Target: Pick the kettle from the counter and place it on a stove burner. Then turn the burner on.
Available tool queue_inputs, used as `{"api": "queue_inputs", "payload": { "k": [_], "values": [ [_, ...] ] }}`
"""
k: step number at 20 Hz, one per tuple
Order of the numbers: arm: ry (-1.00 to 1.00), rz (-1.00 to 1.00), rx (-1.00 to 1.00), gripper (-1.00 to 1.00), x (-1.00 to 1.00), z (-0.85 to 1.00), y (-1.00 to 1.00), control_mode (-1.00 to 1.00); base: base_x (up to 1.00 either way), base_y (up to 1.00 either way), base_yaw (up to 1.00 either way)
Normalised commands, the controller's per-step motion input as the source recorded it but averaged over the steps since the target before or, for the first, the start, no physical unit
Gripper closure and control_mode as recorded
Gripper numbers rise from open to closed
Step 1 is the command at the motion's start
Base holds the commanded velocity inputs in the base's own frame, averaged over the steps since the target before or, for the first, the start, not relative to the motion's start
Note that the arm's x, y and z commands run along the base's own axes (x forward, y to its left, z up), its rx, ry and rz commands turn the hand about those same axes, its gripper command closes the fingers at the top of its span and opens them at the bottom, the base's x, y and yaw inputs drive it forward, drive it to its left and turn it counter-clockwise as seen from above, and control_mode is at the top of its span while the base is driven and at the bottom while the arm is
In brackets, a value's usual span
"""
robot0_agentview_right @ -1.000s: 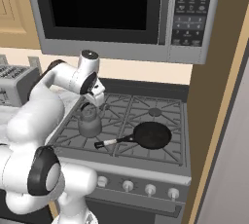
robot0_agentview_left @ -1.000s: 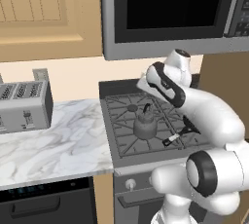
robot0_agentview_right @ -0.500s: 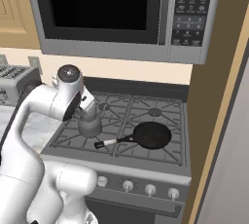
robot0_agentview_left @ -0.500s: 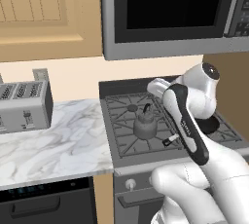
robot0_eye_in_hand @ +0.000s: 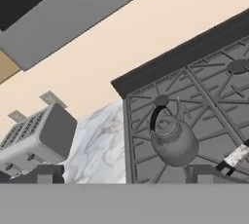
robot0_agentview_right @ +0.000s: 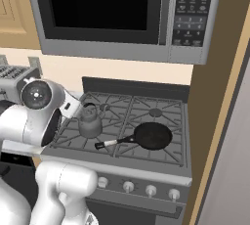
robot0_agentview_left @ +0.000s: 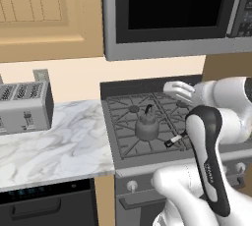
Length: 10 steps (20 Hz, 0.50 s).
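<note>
The dark-grey kettle (robot0_agentview_left: 146,127) (robot0_agentview_right: 90,121) (robot0_eye_in_hand: 173,141) stands upright on the grate of the stove's front-left burner, with its black handle arched on top. The rear-left stove burner (robot0_agentview_left: 134,108) (robot0_agentview_right: 104,106) (robot0_eye_in_hand: 161,100) behind it is bare. My gripper (robot0_agentview_left: 172,88) (robot0_agentview_right: 73,105) (robot0_eye_in_hand: 124,177) hangs above the stove, apart from the kettle. Its fingertips (robot0_eye_in_hand: 46,173) stand wide open with nothing between them. The marble counter (robot0_agentview_left: 59,141) (robot0_eye_in_hand: 99,145) lies left of the stove.
A black frying pan (robot0_agentview_right: 152,135) sits on the front-right grate, its handle (robot0_agentview_left: 174,141) (robot0_eye_in_hand: 236,156) pointing toward the kettle. A toaster (robot0_agentview_left: 24,106) (robot0_agentview_right: 14,75) (robot0_eye_in_hand: 36,140) stands on the counter. A microwave (robot0_agentview_left: 172,9) (robot0_agentview_right: 122,13) hangs overhead. Knobs (robot0_agentview_left: 131,185) (robot0_agentview_right: 128,186) line the stove front.
The hand has drawn back from just over the kettle's handle, to the right in the left base view. The kettle has stayed on the grate. The jaws stayed open.
</note>
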Motion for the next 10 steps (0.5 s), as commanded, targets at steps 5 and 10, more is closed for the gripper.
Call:
{"api": "queue_inputs", "payload": {
  "k": [5,10],
  "values": [
    [-0.13,-0.01,-0.04,-1.0,-0.31,0.68,0.03,-1.0,0.0,0.0,0.0],
    [0.0,0.0,-0.05,-1.0,-0.28,0.51,0.0,-1.0,0.0,0.0,0.0]
  ]
}}
